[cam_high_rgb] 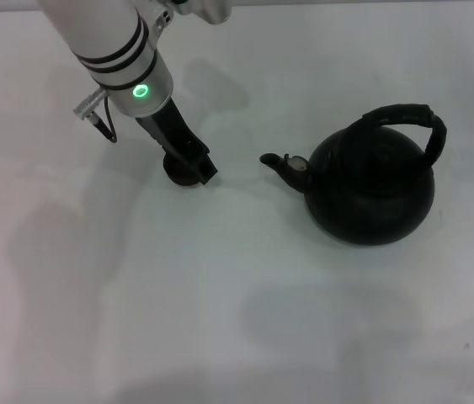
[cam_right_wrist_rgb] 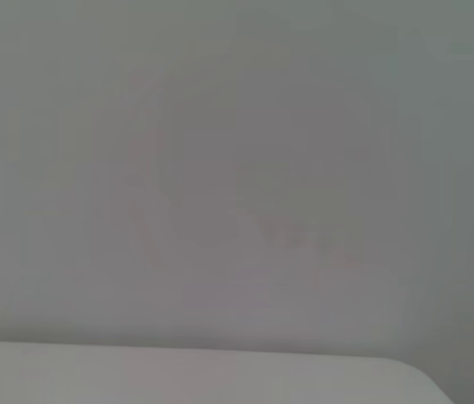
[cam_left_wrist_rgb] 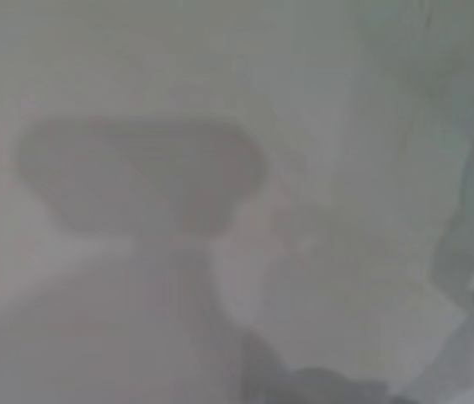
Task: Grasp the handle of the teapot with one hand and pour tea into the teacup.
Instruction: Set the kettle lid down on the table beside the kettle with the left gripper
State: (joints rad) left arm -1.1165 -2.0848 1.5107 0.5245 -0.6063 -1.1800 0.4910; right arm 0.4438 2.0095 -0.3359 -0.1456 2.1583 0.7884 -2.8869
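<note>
Black and round, the teapot sits toward the desk's right edge, its handle arching overhead and untouched, its spout aimed left at the teacup near the desk's middle. I see my left gripper down at the teacup, covering part of it; I cannot tell whether its fingers clasp it. White table surrounds both.

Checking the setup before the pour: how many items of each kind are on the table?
Teapot with arched handle: 1
Teacup, partly hidden under the left tool: 1
Total: 2 on the white table. The right tool is not in view.
</note>
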